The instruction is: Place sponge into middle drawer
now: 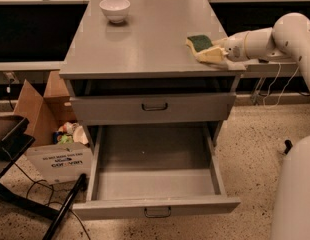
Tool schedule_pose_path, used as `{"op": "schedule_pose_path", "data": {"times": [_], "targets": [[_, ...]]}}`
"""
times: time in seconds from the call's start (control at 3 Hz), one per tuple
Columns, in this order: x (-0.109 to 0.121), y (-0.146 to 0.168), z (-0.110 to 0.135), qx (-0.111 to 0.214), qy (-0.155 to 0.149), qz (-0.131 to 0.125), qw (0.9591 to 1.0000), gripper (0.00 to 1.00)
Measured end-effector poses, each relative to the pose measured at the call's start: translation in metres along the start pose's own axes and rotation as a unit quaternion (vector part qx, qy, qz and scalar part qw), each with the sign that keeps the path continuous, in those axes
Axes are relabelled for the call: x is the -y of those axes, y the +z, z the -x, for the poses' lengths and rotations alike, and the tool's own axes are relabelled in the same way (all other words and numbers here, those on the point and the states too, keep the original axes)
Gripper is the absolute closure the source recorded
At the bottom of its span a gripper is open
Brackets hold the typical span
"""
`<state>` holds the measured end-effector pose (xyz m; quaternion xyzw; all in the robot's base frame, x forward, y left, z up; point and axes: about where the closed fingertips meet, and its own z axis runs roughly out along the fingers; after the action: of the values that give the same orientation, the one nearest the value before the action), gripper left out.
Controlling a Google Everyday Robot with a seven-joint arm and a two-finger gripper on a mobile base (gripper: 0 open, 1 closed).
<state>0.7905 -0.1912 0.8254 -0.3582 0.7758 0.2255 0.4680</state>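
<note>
While atop cabinet, jaws around sponge

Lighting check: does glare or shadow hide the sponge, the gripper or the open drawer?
Camera view: dim, warm light. Faint sheen on the grey metal cabinet top by the white bowl; the yellow foam sponge with green face and the gripper at it, by the top's right edge, are evenly lit; the open grey middle drawer darkens toward its back, floor still readable.

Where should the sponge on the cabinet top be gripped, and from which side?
Grip the sponge across its yellow foam sides, coming from the right, where the pincer is: it lies green face up near the right edge of the cabinet top.
</note>
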Motion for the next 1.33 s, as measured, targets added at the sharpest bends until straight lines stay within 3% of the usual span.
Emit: {"op": "schedule_pose_path", "data": {"times": [0.33, 0.67, 1.0, 1.33], "targets": [[0.000, 0.000, 0.000, 0.000, 0.000, 0.000, 1.0000, 0.86], [-0.017, 0.005, 0.017, -0.045, -0.036, 0.012, 0.9983, 1.00], [-0.046, -0.025, 0.058, -0.108, -0.099, -0.008, 0.9892, 1.00], [-0.090, -0.095, 0.089, -0.132, -0.139, -0.073, 0.9788, 1.00]]}}
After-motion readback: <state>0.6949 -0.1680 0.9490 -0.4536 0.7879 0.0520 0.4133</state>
